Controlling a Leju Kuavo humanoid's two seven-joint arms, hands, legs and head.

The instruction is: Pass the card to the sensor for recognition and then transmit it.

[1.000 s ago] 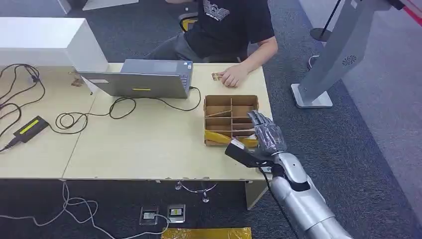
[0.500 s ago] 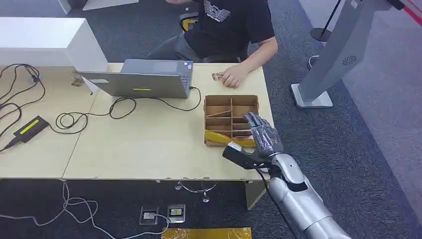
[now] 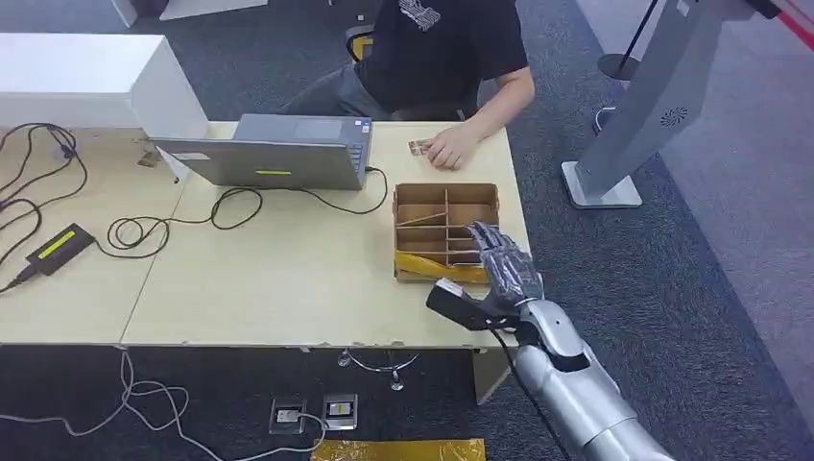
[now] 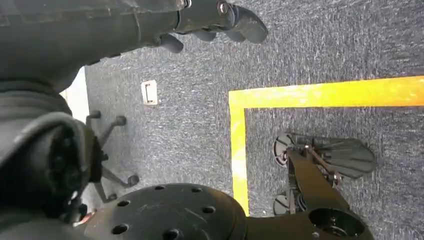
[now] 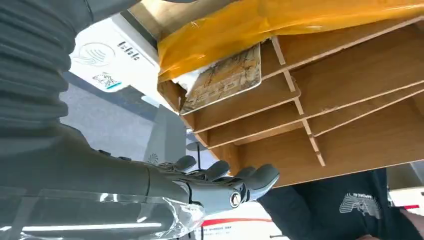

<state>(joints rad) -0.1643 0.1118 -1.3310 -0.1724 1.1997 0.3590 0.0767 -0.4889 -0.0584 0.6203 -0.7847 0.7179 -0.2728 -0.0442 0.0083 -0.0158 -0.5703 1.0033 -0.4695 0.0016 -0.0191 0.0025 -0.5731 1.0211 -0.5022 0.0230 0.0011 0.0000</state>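
1. Right hand (image 3: 506, 270) over the near right corner of the cardboard divider box (image 3: 446, 204), fingers spread and extended, nothing held; seen again in the right wrist view (image 5: 220, 187), fingers straight and apart beside the box's outer wall.
2. Card (image 5: 223, 78) with a brownish printed face lying tilted in one of the narrow slots of the divider box (image 5: 350, 115), partly under the yellow tape (image 5: 280, 22); not touched by the hand.
3. Yellow tape (image 3: 432, 266) wrapped along the near edge of the box, seen from the head view.
4. White card reader (image 5: 112, 57) with a printed logo and a small code label, just beside the box's taped end.
5. Left hand (image 4: 215, 22) hanging over dark carpet (image 4: 325, 45), fingers open, nothing in them.
6. Yellow floor line (image 4: 320, 95) on the carpet, forming a corner.
7. Light wooden table (image 3: 288, 279) carrying the box, a grey laptop (image 3: 269, 154) with lid low, black cables (image 3: 173, 226) and a small black device (image 3: 59, 247) with a yellow-green label near the left edge.
8. Person in a black T-shirt (image 3: 446, 48) seated across the table, one hand (image 3: 449, 149) resting on the tabletop beside a small object (image 3: 417, 147) too small to make out.
9. Grey stand (image 3: 638, 115) on the carpet right of the table.
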